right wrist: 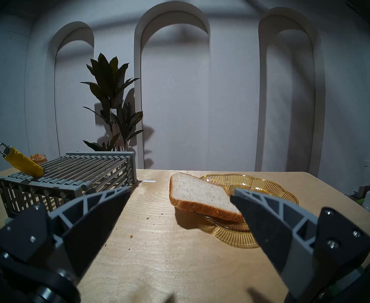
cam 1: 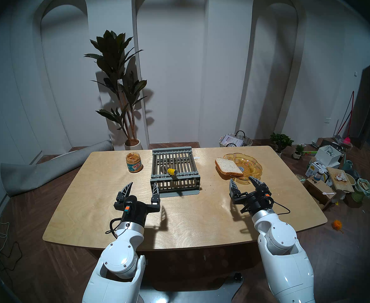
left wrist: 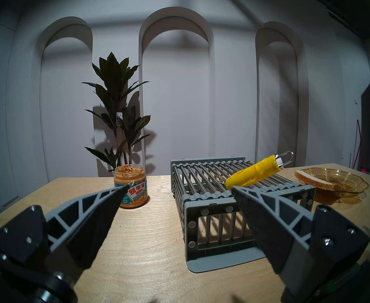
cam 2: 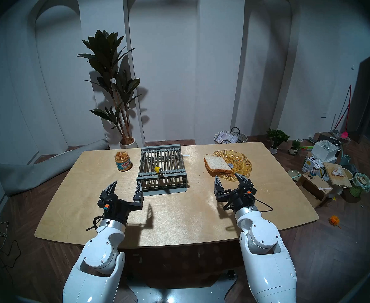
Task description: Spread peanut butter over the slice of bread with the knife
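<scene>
The open peanut butter jar (cam 1: pixel 133 163) stands at the table's back left; it also shows in the left wrist view (left wrist: pixel 131 186). The knife (cam 1: pixel 171 171) with the yellow handle (left wrist: pixel 253 175) stands slanted in the grey slatted rack (cam 1: pixel 174 171), its blade down between the bars and mostly hidden. The slice of bread (cam 1: pixel 228 167) lies tilted on the left rim of the amber glass dish (cam 1: pixel 249 164), also in the right wrist view (right wrist: pixel 199 195). My left gripper (cam 1: pixel 143 185) is open and empty, in front of the rack. My right gripper (cam 1: pixel 243 180) is open and empty, just in front of the dish.
The wooden table (cam 1: pixel 179 219) has crumbs near the bread (right wrist: pixel 146 217). A potted plant (cam 1: pixel 120 88) stands behind the table. A wicker basket (cam 1: pixel 235 140) and several boxes (cam 1: pixel 328 164) sit on the floor at the right.
</scene>
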Controlling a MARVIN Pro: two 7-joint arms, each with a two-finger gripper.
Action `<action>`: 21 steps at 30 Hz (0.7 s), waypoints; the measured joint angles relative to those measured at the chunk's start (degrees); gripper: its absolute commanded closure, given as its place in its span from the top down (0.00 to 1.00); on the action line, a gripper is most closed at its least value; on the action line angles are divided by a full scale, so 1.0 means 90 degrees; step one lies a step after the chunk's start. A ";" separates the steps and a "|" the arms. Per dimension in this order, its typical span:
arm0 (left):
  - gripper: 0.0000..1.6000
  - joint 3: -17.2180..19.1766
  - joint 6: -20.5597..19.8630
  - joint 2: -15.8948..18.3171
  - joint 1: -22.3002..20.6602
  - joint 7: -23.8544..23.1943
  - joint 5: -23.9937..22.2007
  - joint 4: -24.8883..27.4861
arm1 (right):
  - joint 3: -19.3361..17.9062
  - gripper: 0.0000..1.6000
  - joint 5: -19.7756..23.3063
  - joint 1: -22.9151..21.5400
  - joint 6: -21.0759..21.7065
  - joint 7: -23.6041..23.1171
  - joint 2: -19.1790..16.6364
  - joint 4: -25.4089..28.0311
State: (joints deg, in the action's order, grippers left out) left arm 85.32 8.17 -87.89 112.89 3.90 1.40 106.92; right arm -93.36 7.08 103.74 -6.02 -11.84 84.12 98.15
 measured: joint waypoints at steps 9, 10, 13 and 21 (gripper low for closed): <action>1.00 -0.0013 0.0304 0.0031 0.0071 0.0003 -0.0015 0.0011 | -0.0100 1.00 0.0310 -0.0023 -0.0160 -0.0474 -0.0109 -0.0078; 1.00 -0.0019 0.0351 0.0035 0.0090 0.0007 -0.0013 0.0021 | -0.0115 1.00 0.0344 -0.0029 -0.0190 -0.0546 -0.0136 -0.0080; 1.00 -0.0057 0.0476 0.0034 0.0146 0.0032 -0.0005 0.0054 | -0.0162 1.00 0.0416 -0.0061 -0.0290 -0.0740 -0.0226 -0.0082; 1.00 -0.0268 0.0917 0.0003 0.0212 0.0127 -0.0005 0.0075 | -0.0338 1.00 0.0621 -0.0202 -0.0480 -0.1114 -0.0412 -0.0125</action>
State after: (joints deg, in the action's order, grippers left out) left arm 82.90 16.42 -87.87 114.80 5.05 1.36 107.60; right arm -96.41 12.67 101.92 -10.34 -21.86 80.42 97.03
